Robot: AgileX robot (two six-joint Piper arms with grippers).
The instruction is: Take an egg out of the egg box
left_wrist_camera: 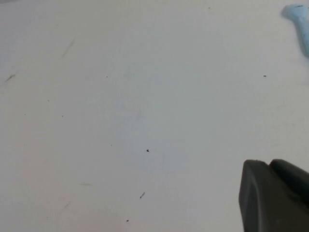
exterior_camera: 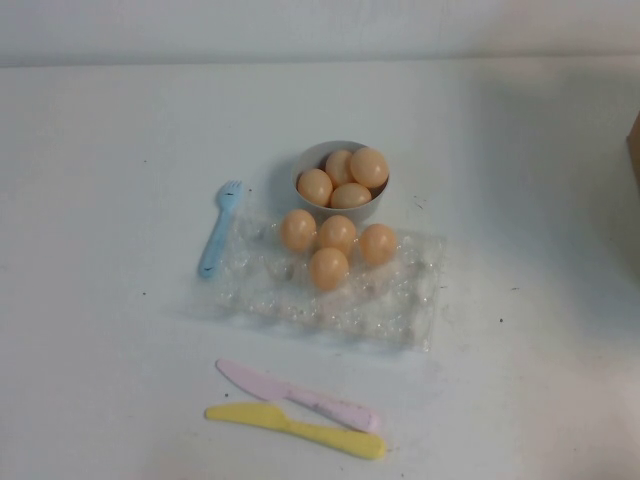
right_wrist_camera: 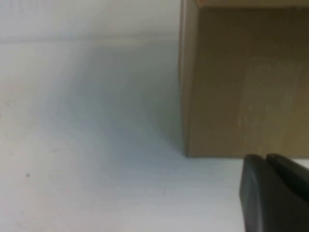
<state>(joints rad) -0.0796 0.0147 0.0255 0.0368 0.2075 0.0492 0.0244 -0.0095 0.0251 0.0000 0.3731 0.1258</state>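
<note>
The clear plastic egg box (exterior_camera: 400,300) lies in the middle of the table in the high view. Several pale orange eggs sit in its far hollows; the nearest one is an egg (exterior_camera: 328,267). Neither arm shows in the high view. My left gripper (left_wrist_camera: 268,163) hovers over bare table, shut with nothing in it, and the blue fork's end (left_wrist_camera: 298,19) is at the edge of its view. My right gripper (right_wrist_camera: 264,157) is shut and empty, close to a brown cardboard box (right_wrist_camera: 241,82).
A round grey bowl (exterior_camera: 312,160) holding several more eggs stands just behind the egg box. A blue fork (exterior_camera: 220,228) lies left of the box. A pink knife (exterior_camera: 295,395) and a yellow knife (exterior_camera: 300,428) lie in front. The cardboard box (exterior_camera: 635,150) sits at the right edge.
</note>
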